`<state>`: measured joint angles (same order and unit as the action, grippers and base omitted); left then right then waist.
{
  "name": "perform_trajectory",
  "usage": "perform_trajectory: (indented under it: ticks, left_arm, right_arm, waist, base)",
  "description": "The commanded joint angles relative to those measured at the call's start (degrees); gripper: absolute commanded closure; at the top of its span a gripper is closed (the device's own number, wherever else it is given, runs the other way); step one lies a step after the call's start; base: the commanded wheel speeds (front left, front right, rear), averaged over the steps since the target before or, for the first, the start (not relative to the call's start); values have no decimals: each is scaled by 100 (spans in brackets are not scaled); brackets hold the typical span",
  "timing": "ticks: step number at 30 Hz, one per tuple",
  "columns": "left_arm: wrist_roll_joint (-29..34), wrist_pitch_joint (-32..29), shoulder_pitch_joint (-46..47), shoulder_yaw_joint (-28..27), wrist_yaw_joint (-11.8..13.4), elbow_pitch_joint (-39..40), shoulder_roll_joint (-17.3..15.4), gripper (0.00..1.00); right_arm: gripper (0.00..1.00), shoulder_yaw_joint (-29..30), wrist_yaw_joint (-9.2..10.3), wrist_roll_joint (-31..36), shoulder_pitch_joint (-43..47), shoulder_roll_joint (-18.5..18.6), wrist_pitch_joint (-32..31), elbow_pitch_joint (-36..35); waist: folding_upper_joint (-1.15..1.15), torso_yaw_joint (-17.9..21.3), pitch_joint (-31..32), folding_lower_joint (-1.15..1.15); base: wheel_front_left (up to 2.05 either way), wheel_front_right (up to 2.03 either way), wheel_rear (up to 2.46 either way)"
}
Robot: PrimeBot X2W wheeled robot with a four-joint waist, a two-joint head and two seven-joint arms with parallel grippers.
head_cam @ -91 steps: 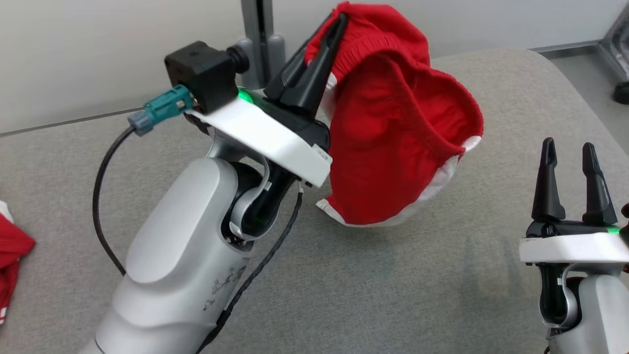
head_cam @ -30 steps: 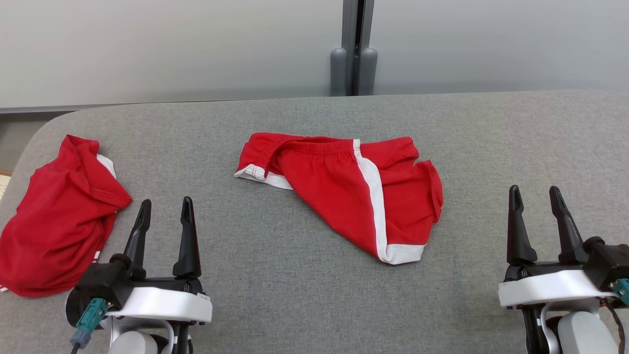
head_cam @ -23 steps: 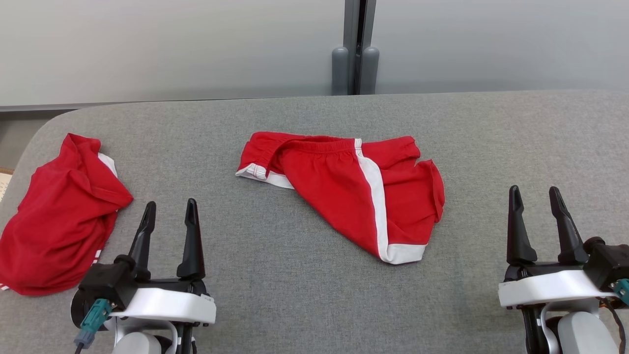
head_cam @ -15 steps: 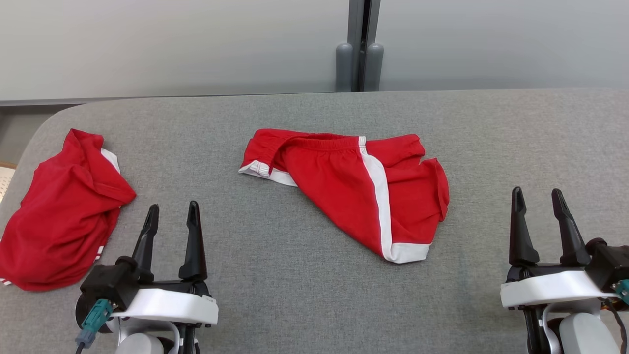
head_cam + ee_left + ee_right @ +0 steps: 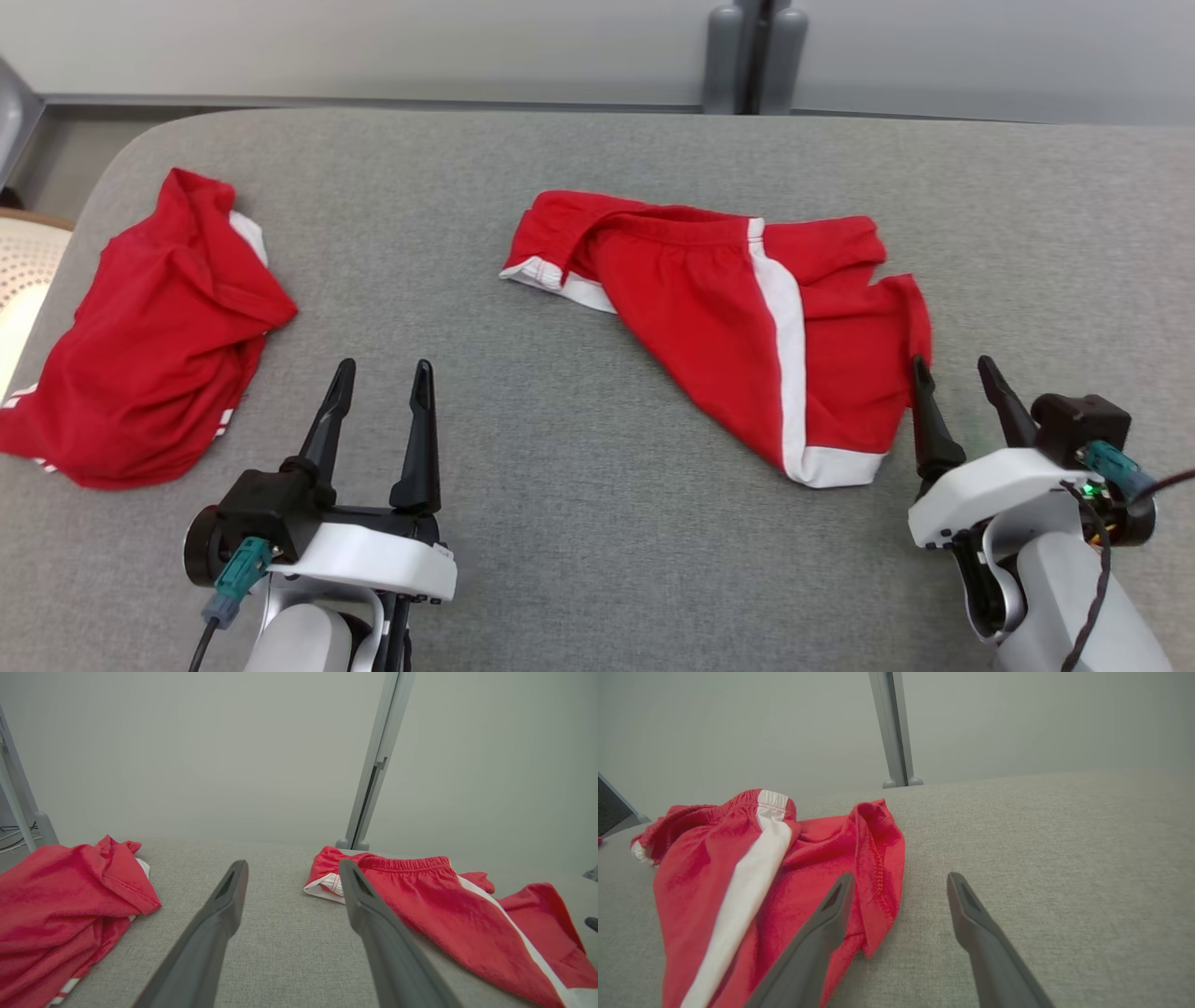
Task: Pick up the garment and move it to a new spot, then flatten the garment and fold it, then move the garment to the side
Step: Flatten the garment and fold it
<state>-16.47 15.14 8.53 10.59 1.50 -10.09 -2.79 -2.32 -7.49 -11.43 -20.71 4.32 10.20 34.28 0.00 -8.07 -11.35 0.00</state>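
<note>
On the grey padded table (image 5: 579, 485), at its middle: the garment (image 5: 709, 317), rumpled red shorts with a white side stripe.
Right gripper (image 5: 952, 366) is at its near-right, fingers apart and empty, one over the hem; left gripper (image 5: 385, 366), likewise spread and empty, hovers near a second crumpled red garment (image 5: 149, 355) at the left.

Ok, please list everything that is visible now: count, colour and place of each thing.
shorts: one, red with white side stripe, table middle, rumpled
crumpled garment: one, red with white trim, table's left end
table: one, grey fabric top, under both garments
post: one, grey, behind the table's far edge
perforated object: one, cream, beyond the table's left edge, cut off
left claw: one, dark fingers, open, over the table's near left
right claw: one, dark fingers, open, at the shorts' right hem
</note>
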Motion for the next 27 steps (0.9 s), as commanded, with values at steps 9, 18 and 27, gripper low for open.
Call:
perform_trajectory:
  ticks: [9,18,27]
  left_arm:
    - [-233,1,168,95,81,-13,-20,0]
    - [-279,1,165,79,69,-29,-20,0]
    - [-321,1,-32,146,98,-85,-21,0]
  right_arm:
    - [100,-231,0,-737,-724,280,-19,921]
    - [100,-537,1,-1033,-936,530,212,1046]
    - [100,-846,1,174,-987,1309,306,387]
  waist:
    - [0,-368,-231,0]
    - [0,-257,-128,0]
    - [0,-27,312,0]
  base:
    - [0,0,0]
    - [0,0,0]
    - [0,0,0]
